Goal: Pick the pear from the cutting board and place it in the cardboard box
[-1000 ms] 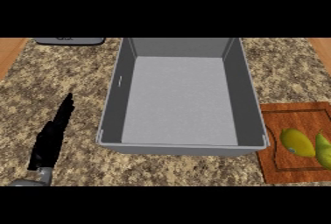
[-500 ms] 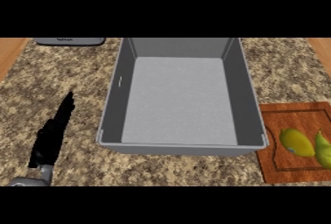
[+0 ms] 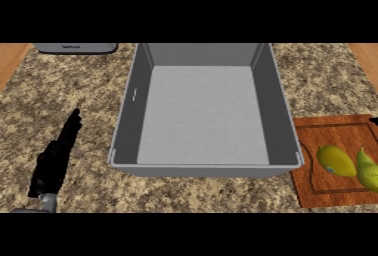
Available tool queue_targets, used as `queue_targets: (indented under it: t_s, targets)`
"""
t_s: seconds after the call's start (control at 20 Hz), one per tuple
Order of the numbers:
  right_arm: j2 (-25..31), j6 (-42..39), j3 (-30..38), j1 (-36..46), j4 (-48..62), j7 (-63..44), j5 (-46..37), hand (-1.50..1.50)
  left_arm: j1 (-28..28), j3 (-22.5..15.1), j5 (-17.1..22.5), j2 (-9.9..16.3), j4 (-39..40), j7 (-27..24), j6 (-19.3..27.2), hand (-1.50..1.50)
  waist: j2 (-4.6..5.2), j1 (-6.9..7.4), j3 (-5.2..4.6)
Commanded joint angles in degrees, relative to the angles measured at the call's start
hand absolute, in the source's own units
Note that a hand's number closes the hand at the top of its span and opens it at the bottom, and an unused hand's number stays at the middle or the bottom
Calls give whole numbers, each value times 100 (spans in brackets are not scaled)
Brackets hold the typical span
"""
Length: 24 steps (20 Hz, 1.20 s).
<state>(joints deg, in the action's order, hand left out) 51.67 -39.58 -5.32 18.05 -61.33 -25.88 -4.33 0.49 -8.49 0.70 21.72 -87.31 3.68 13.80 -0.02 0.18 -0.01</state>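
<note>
L hand point(image 3: 55, 157) sits at lower left of the frame, black fingers straight and pressed together, pointing up over the counter point(image 3: 66, 90), holding nothing; grey forearm just shows at the bottom edge; R hand isn't clearly seen, so can't tell its state. At lower right lies the board point(image 3: 336, 135), w/ a yellow-green oval fruit on it; a pear sits just beside, also on the board, cut by the right edge. Centre: grey box point(image 3: 280, 115), open top, touching the board's left edge. Upper left: a grey appliance point(image 3: 75, 47), partly cut off.
</note>
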Motion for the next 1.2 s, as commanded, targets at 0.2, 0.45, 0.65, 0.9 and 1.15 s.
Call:
queue_targets:
  t_s: [0.2,0.45,0.65,0.9,1.15]
  targets:
    - [-428,-122,177,35,151,-95,-731,-150,-329,156,-336,-383,357,91,-107,0,7,-8,1]
    - [-504,-183,466,-65,513,462,-1196,-150,-21,340,-386,-394,-144,173,-354,0,6,12,2]
    - [-810,-143,593,-485,-212,70,-1161,-150,41,404,-516,-385,-664,602,-407,0,-2,-2,2]
    - [-972,-300,883,-123,-93,-184,-1303,-150,-197,623,-609,-593,-14,252,-501,0,2,-8,0]
    - [-860,-260,1148,-740,-535,156,-1417,-150,-195,942,-403,-433,-16,272,-905,0,-7,-45,-1]
